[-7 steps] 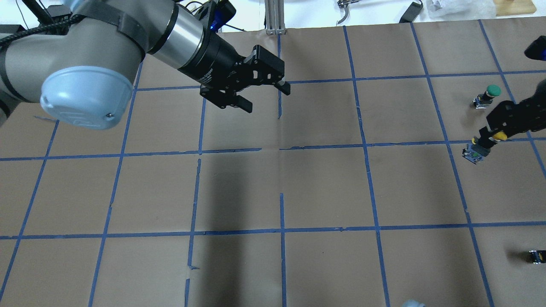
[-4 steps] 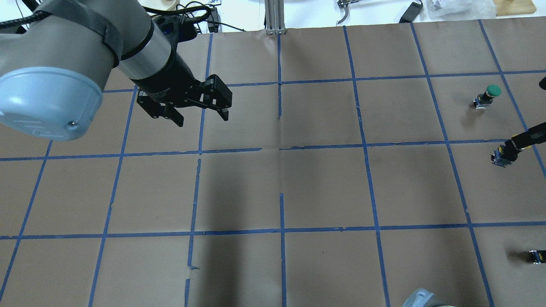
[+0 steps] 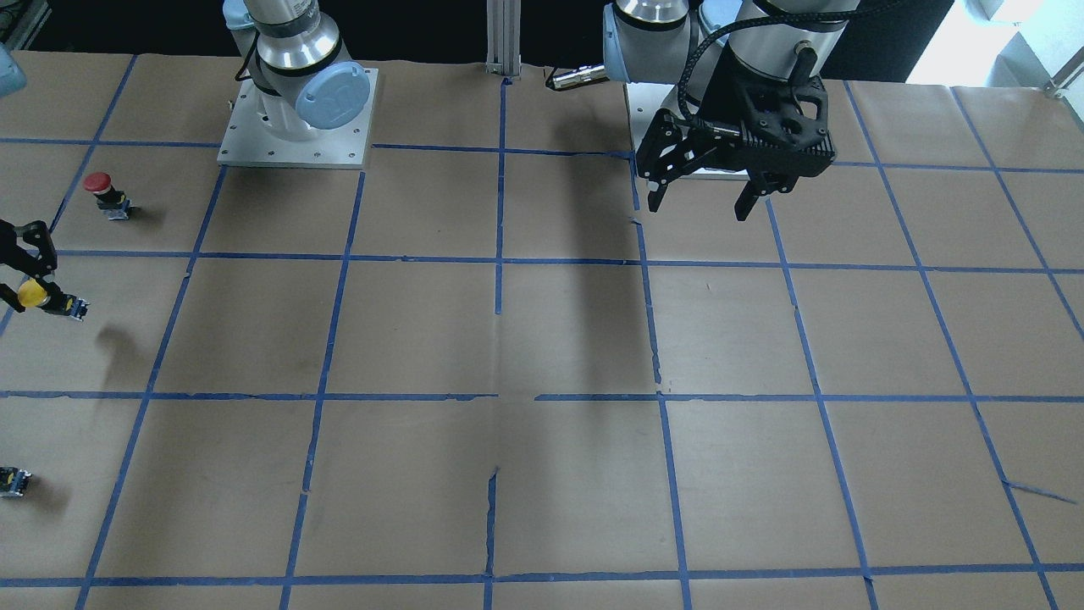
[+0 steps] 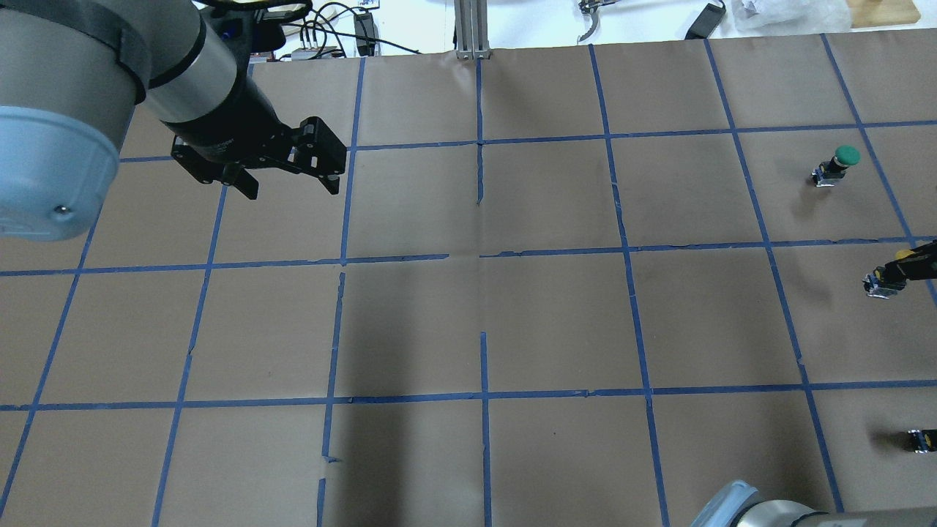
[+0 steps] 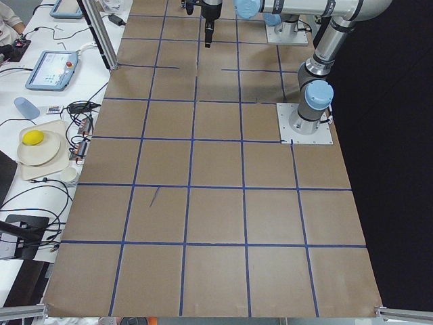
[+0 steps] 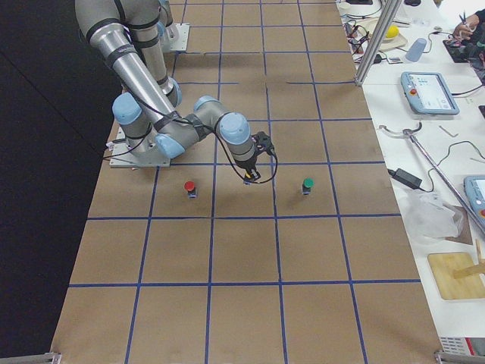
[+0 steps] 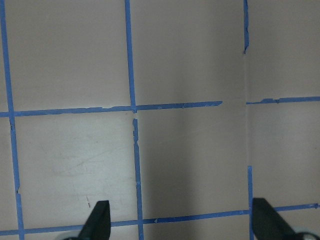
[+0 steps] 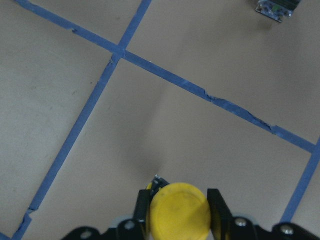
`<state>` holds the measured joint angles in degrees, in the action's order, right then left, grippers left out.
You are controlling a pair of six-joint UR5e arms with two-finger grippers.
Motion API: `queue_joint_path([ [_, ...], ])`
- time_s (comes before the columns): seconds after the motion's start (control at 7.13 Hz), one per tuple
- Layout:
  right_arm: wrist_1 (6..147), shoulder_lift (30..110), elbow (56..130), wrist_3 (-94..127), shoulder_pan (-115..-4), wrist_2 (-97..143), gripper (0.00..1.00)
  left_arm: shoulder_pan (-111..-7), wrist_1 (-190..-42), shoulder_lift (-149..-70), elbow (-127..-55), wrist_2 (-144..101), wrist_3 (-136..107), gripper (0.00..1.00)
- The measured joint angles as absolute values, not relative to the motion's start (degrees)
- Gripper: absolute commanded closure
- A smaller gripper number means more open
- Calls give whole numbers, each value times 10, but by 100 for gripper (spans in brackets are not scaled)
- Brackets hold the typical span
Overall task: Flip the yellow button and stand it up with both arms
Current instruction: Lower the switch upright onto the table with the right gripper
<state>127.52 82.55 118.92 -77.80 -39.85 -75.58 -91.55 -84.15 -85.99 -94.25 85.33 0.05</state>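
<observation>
The yellow button [image 8: 180, 214] sits cap-up between my right gripper's [image 8: 180, 202] fingers, which are shut on its cap. It hangs above the paper, black body below, at the left edge of the front view [image 3: 38, 295] and the right edge of the overhead view [image 4: 880, 283]. Its shadow falls apart from it. The right gripper [image 3: 28, 286] is mostly cut off there. It shows small in the right side view [image 6: 248, 173]. My left gripper [image 4: 291, 189] is open and empty, high over the table far from the button, also in the front view [image 3: 699, 207] and the left wrist view [image 7: 181, 222].
A red-capped button [image 3: 100, 191] stands one cell nearer the robot than the yellow one. A green-capped button [image 4: 840, 162] stands one cell farther. Small black bodies are cut off by the frame edges [image 4: 920, 440], [image 3: 13, 481], [image 8: 276, 7]. The bolted arm base [image 3: 292, 127] stands nearby.
My left gripper has swung left across the overhead view, still open. My right gripper has carried the yellow button to the right, towards the frame edge.
</observation>
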Motion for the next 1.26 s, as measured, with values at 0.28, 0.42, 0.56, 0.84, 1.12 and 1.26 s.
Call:
queue_joint_path([
  [0.28, 1302, 818, 1204, -794, -386, -739, 88, -908, -842, -858, -944, 856, 5, 0],
  [0.42, 1308, 815, 1207, -796, -385, -737, 86, -906, -841, -858, -946, 857, 5, 0],
  [0.56, 1311, 810, 1208, -798, -384, -736, 79, -905, -840, -858, -947, 858, 5, 0],
  [0.84, 1314, 802, 1208, -797, -382, -736, 40, -905, -839, -857, -947, 858, 5, 0],
  [1.12, 1315, 801, 1208, -792, -382, -736, 1, -904, -838, -857, -948, 858, 5, 0],
  [1.26, 1314, 801, 1207, -790, -381, -736, 0, -904, -838, -857, -949, 858, 5, 0],
])
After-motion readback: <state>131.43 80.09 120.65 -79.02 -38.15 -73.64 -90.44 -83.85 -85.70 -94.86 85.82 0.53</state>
